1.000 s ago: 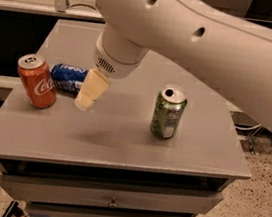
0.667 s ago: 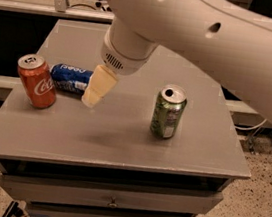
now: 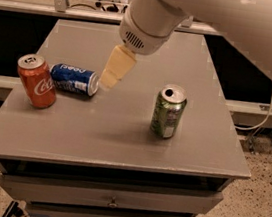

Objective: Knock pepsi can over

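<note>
The pepsi can [image 3: 74,79] lies on its side at the left part of the grey counter [image 3: 122,134], with its top end pointing to the right. Its other end is touching, or almost touching, the upright orange-red Coca-Cola can [image 3: 37,81]. So the knocking over looks already done.

The tool [image 3: 111,74] hangs in the air just right of the pepsi can's top end, apart from it and holding nothing. Whether the tool is spread or closed, I cannot tell.

I judge the can to be light, thin-walled aluminium, smooth and slippery. On its side it will roll easily at a small touch, and a hard squeeze could dent it. If it must be taken, the middle of its round body is the best place. The green can [image 3: 168,111] stands upright, well apart to the right.
</note>
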Robot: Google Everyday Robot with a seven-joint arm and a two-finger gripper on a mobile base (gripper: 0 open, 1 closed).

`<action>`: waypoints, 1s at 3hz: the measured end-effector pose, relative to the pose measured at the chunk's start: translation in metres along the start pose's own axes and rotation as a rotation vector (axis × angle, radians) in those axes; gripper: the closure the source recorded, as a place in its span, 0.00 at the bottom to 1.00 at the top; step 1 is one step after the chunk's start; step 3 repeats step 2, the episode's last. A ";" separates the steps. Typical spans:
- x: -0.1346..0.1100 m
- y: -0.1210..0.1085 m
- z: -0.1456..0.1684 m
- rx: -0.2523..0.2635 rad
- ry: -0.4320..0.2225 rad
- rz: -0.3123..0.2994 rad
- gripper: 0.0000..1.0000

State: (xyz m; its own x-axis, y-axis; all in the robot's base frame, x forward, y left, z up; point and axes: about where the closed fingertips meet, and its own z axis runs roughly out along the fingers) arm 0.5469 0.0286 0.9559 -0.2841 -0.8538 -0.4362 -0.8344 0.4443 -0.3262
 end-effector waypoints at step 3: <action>-0.007 -0.023 -0.008 0.006 -0.033 0.005 0.00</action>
